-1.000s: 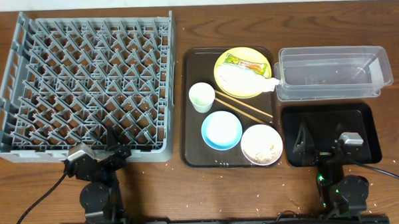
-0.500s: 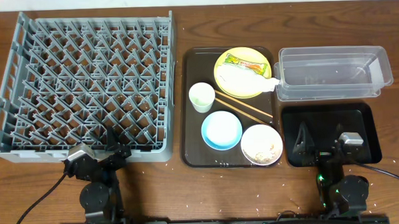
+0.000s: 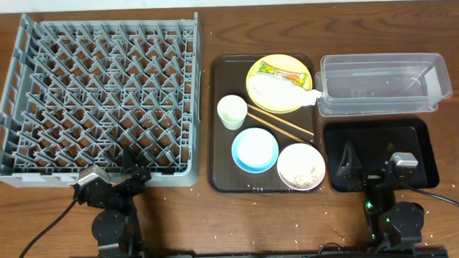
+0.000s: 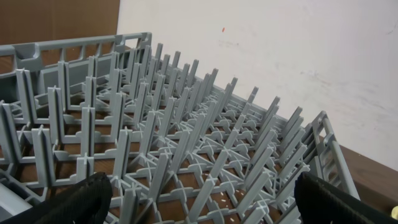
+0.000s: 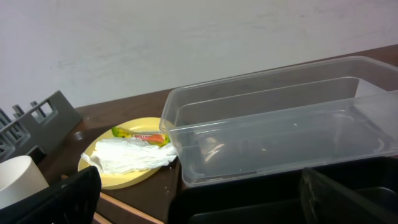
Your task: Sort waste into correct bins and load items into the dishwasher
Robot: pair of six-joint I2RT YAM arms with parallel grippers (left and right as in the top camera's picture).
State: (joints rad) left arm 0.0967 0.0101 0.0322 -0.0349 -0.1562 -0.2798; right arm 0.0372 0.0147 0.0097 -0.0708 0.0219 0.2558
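Dark brown wooden table (image 3: pixel 210 221), a pale plain wall (image 4: pixel 280 50) behind its far edge. White specks dot the wood near the front edge. Black cables trail off at both front corners.

Grey dish rack (image 3: pixel 98 95) fills the left side, with no dishes among its pegs. Dark brown serving tray (image 3: pixel 215 156) sits in the middle, just beside the rack. On it:
- far end: yellow plate (image 3: pixel 260 97) carrying the green-and-orange wrapper (image 3: pixel 285 72) and the crumpled white tissue (image 3: pixel 272 89); a tissue corner reaches over the plate rim toward the tub
- left: small white cup (image 3: pixel 231 111), upright
- chopsticks (image 3: pixel 283 125) lying slantwise between plate and bowls
- near end: light blue bowl (image 3: pixel 255 149), and touching it on the right the white bowl (image 3: pixel 300 166) with pale crumbs (image 3: pixel 298 172) inside

Clear plastic tub (image 3: pixel 442 79) stands at the far right with nothing in it. The shallow black tray (image 3: pixel 423 137) lies just in front of it.

Left gripper (image 4: pixel 202 186) sits at the rack's near edge, fingers spread wide, nothing between them. Right gripper (image 5: pixel 199 180) is over the near part of the black tray, facing the tub, also spread wide and holding nothing.
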